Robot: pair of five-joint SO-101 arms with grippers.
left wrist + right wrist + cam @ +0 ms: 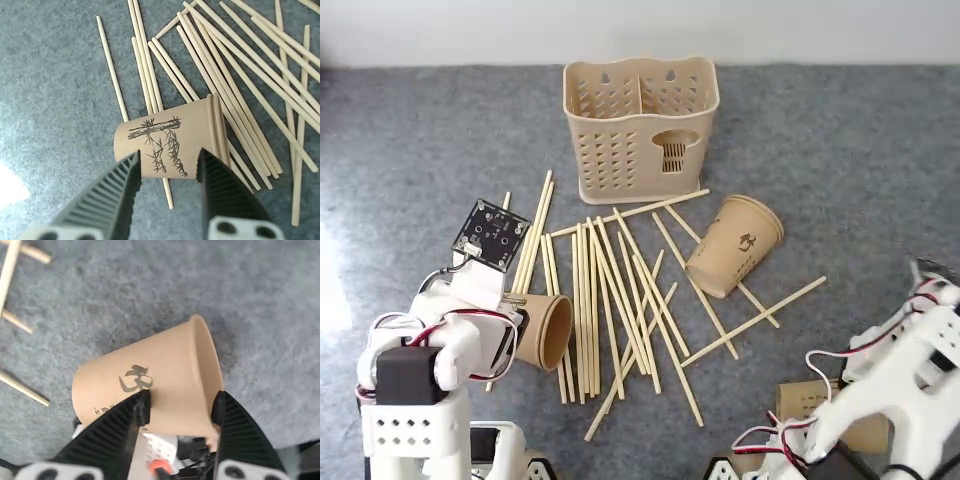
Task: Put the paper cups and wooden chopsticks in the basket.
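Spread left gripper (170, 156) astride bamboo-printed paper cup (165, 132); spread right gripper (182, 397) astride brush-character cup (150, 365).

High view looks down; close wrist views share its cups (542, 330).

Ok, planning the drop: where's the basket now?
High view: the basket stands upright at the far middle of the table, just beyond the scattered chopsticks.
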